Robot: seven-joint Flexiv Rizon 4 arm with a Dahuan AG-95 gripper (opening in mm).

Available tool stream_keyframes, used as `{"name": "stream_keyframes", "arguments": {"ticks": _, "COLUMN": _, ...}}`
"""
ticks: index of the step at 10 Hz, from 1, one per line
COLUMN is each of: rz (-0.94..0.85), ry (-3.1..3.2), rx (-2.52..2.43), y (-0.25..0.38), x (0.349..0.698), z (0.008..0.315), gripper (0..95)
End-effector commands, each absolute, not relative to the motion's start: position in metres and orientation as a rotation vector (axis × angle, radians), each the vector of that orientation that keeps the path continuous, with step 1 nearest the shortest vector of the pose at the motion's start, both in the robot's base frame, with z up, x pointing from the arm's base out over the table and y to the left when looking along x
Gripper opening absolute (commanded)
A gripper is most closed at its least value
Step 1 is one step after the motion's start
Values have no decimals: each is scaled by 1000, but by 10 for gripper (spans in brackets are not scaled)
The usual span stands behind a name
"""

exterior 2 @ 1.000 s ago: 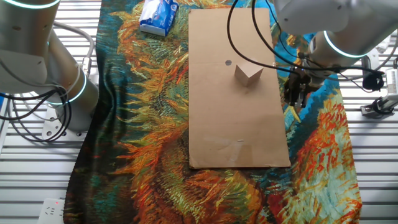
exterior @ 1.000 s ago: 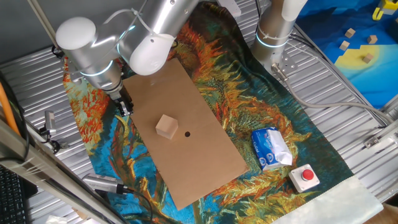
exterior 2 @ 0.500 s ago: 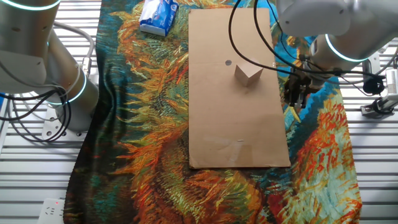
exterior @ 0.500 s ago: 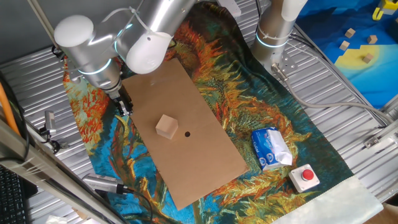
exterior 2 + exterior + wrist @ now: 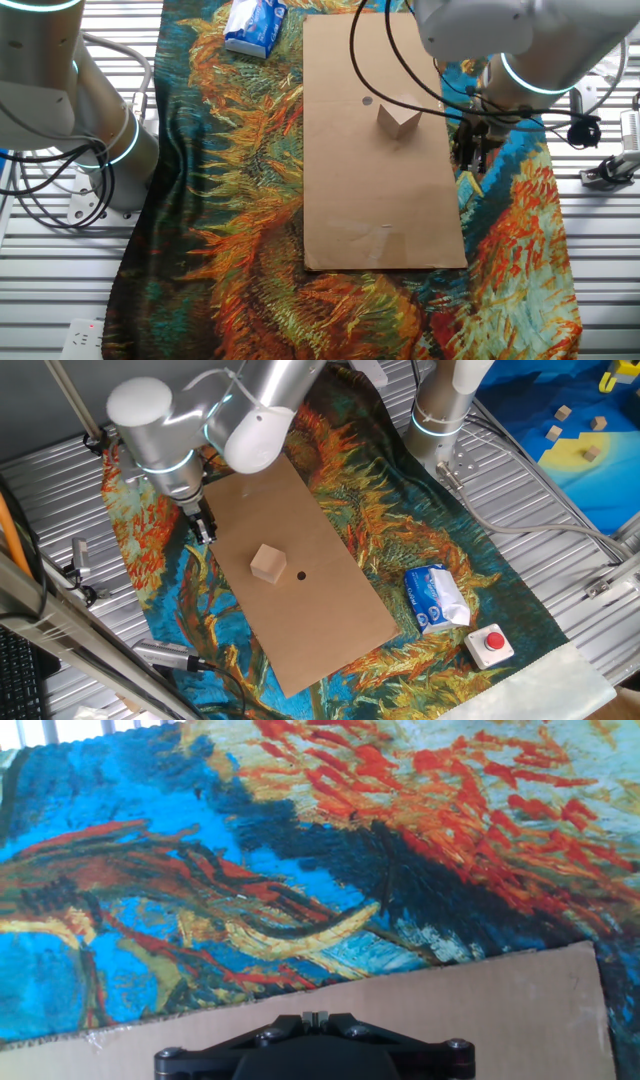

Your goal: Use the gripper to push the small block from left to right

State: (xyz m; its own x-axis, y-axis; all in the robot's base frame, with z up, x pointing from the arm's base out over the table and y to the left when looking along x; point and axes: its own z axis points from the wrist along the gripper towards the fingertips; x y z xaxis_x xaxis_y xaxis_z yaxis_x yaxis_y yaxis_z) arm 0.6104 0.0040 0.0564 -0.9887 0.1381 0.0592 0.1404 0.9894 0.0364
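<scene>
Gripper (image 5: 204, 527) hovered at the cardboard sheet's (image 5: 330, 575) left edge, jaws together, well apart from the small block (image 5: 267, 562) mid-sheet. Best approach: drop low behind its left face, push straight and centred to avoid spinning it.

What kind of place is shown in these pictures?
Probably a robot lab test bench. A silver arm with its tool works over a cardboard sheet holding a wooden block, and a red-button box sits nearby.
</scene>
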Motion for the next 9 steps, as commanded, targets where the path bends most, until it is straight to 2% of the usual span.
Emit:
{"name": "stream_keyframes", "arguments": {"ticks": 1, "rz": -64, "ry": -3068, "rx": -216, "y": 4, "x": 610, "z": 56, "gripper": 0}}
{"name": "stream_keyframes", "arguments": {"ticks": 5, "rz": -78, "ry": -3053, "rx": -209, "y": 4, "x": 610, "z": 56, "gripper": 0}}
{"name": "stream_keyframes", "arguments": {"ticks": 9, "rz": -105, "ry": -3041, "rx": -205, "y": -2, "x": 572, "z": 49, "gripper": 0}}
